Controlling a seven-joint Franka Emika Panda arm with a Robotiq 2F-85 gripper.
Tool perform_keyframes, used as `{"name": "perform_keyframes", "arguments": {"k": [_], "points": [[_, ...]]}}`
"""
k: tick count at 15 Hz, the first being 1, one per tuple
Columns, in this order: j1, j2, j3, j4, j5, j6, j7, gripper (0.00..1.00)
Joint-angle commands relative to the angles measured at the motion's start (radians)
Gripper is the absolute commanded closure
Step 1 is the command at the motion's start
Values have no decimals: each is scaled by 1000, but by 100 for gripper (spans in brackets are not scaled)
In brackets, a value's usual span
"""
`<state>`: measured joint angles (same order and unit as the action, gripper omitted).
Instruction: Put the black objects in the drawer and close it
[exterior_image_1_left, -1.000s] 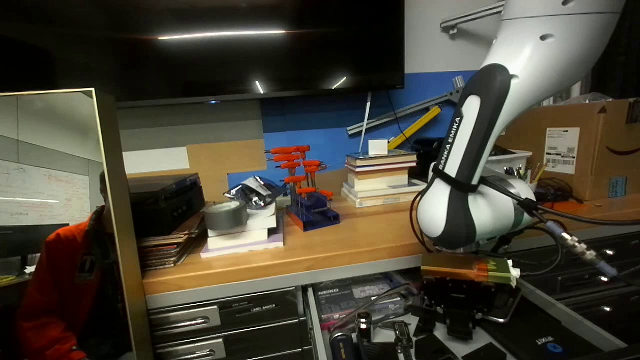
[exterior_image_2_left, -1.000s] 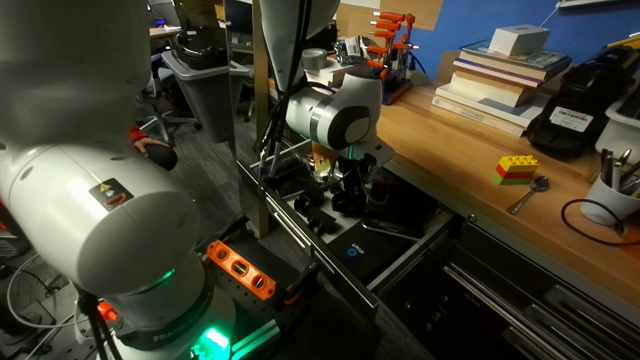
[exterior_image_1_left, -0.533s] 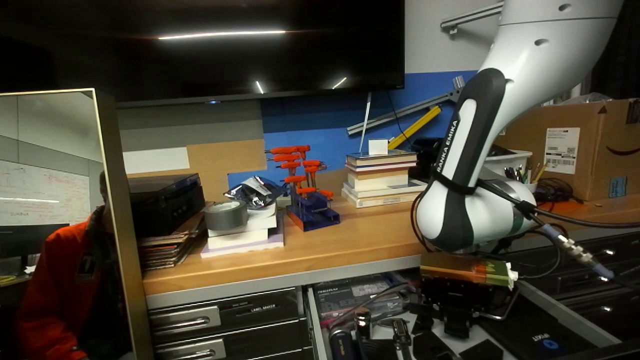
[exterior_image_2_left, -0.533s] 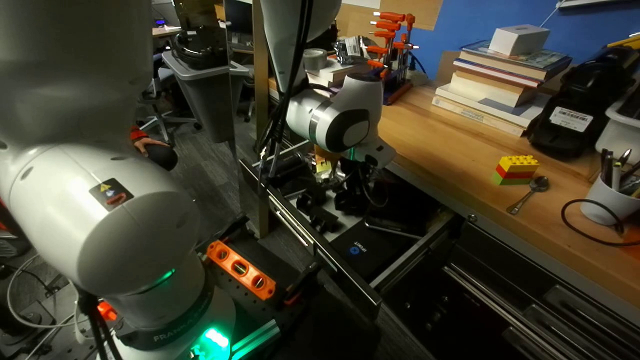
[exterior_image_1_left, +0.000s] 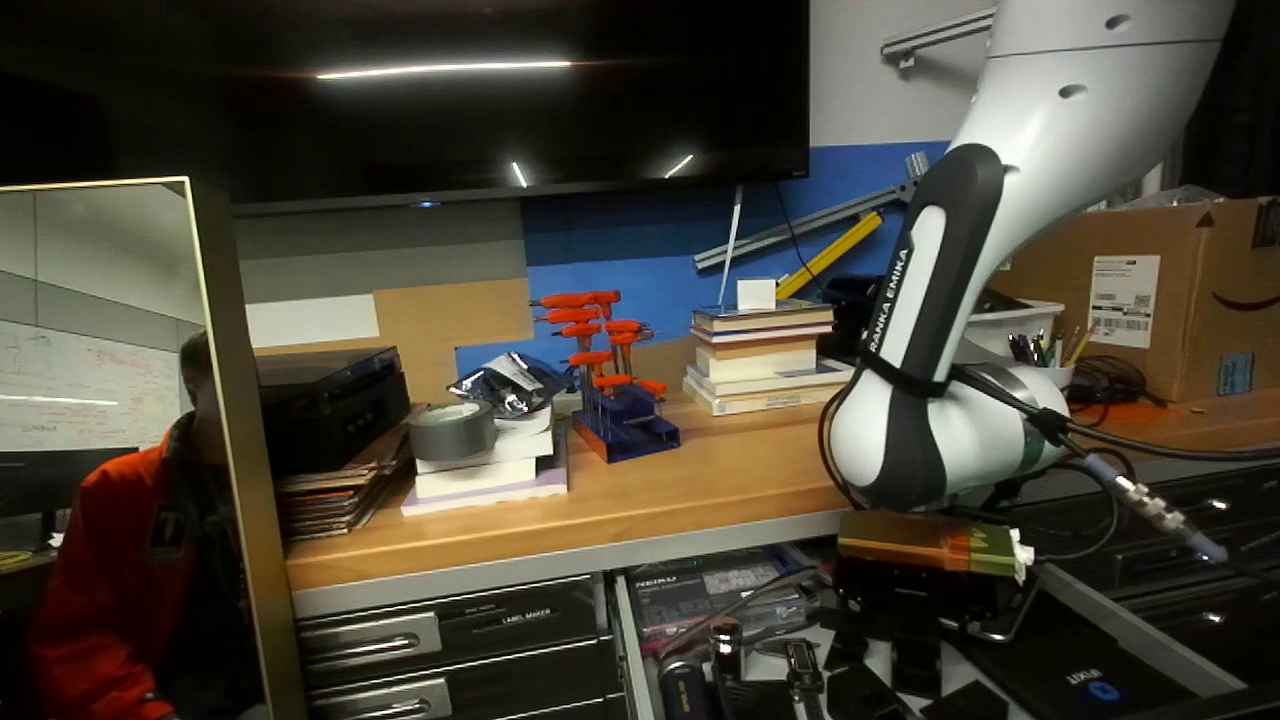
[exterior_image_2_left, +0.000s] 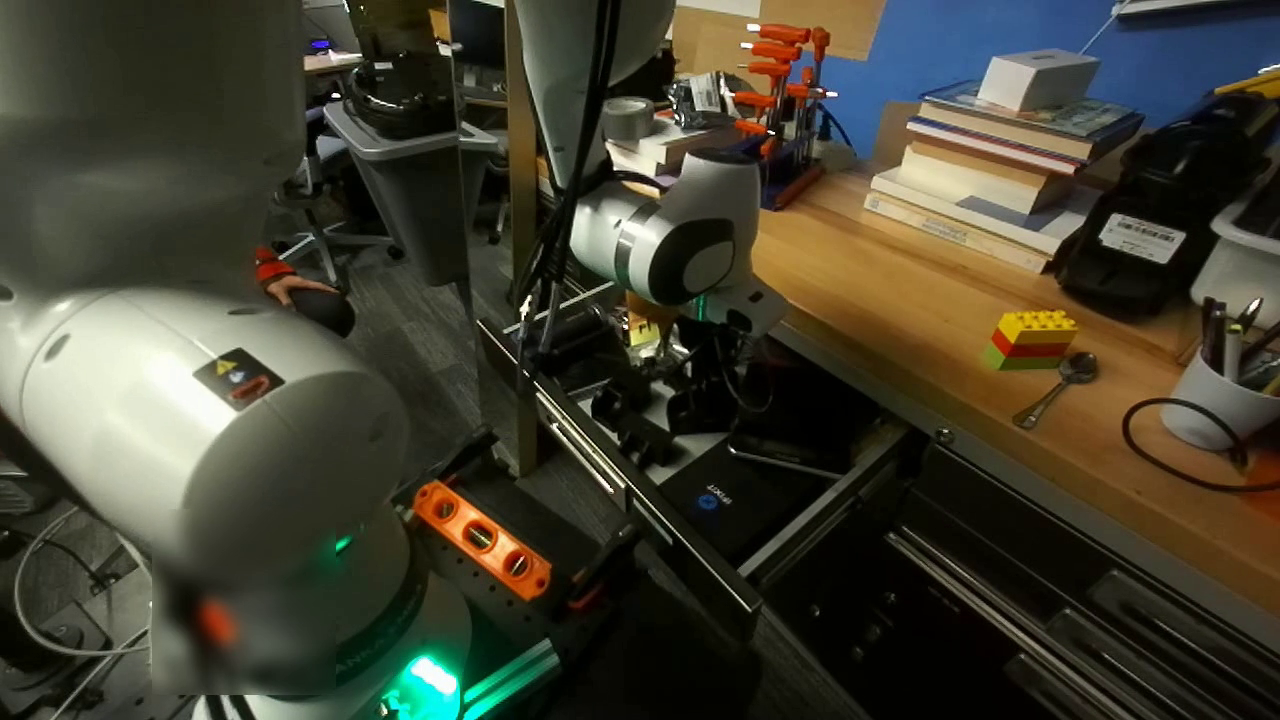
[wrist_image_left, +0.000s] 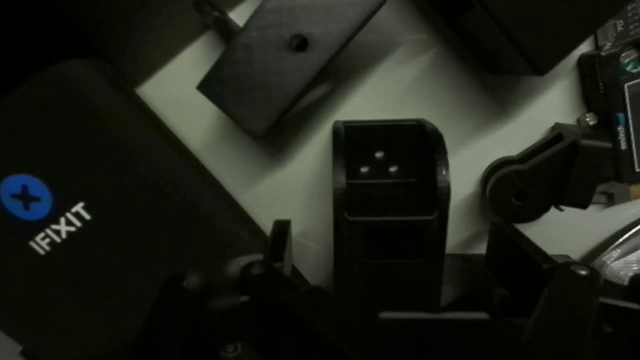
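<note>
Black objects (wrist_image_left: 390, 200) lie inside the pulled-out drawer (exterior_image_2_left: 585, 450): one near the middle of the wrist view, between the jaws of the gripper (wrist_image_left: 390, 237), which stand spread with a gap on either side, others at its 11 and 1 o'clock. From that middle one, the IFIXIT case (wrist_image_left: 100, 160) sits at 9 o'clock and a caliper (wrist_image_left: 606, 102) at 2.

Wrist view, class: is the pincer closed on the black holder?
No, the pincer stands open, with a gap on either side of the black holder.
</note>
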<state>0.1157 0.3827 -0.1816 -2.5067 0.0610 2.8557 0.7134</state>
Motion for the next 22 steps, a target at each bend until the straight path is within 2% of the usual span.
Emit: {"name": "perform_keyframes", "arguments": {"k": [1, 4, 5, 7, 8, 10, 11, 15, 18, 22], "points": [[126, -80, -99, -22, -65, -32, 115, 0], [242, -130, -204, -28, -195, -130, 343, 0], [320, -145, -275, -34, -217, -170, 419, 0], [409, -177, -350, -48, -272, -249, 574, 0], [448, -194, -378, -57, -296, -291, 651, 0], [479, -236, -378, -80, -329, -365, 774, 0], [345, -267, -237, -88, -378, -403, 848, 0], [201, -307, -45, -150, -306, -452, 910, 0], [111, -307, 47, -196, -233, -418, 893, 0], [35, -280, 113, -230, -121, -358, 841, 0]]}}
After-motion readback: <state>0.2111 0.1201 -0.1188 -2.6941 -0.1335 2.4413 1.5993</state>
